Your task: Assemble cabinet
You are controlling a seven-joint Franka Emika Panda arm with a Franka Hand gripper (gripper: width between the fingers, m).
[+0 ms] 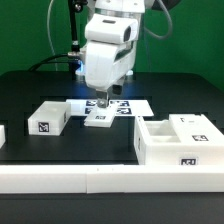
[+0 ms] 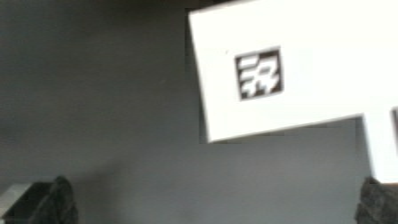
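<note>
The gripper (image 1: pixel 100 99) hung tips-down, low over the counter (image 1: pixel 25 105). Its fingers (image 2: pixel 39 200) were spread wide apart with nothing between them, and in the wrist view only dark counter lay in the gap. Right beneath it lay the marker board (image 1: pixel 128 103). A small flat block (image 1: pixel 97 119) sat at the board's near edge, just below the fingertips in the exterior view. The wrist view showed a white sheet (image 2: pixel 294 50) with one tag beyond the fingers; whether it was board or block could not be told. A boxy block (image 1: pixel 47 119) stood near the gripper on the exterior view's left. The cabinet (image 1: pixel 178 140) stood well apart from the gripper, toward the exterior view's right and nearer the camera, open side up, ungripped. Farthest from the gripper, a long rail (image 1: pixel 80 180) ran along the front, just beside the cabinet.
</note>
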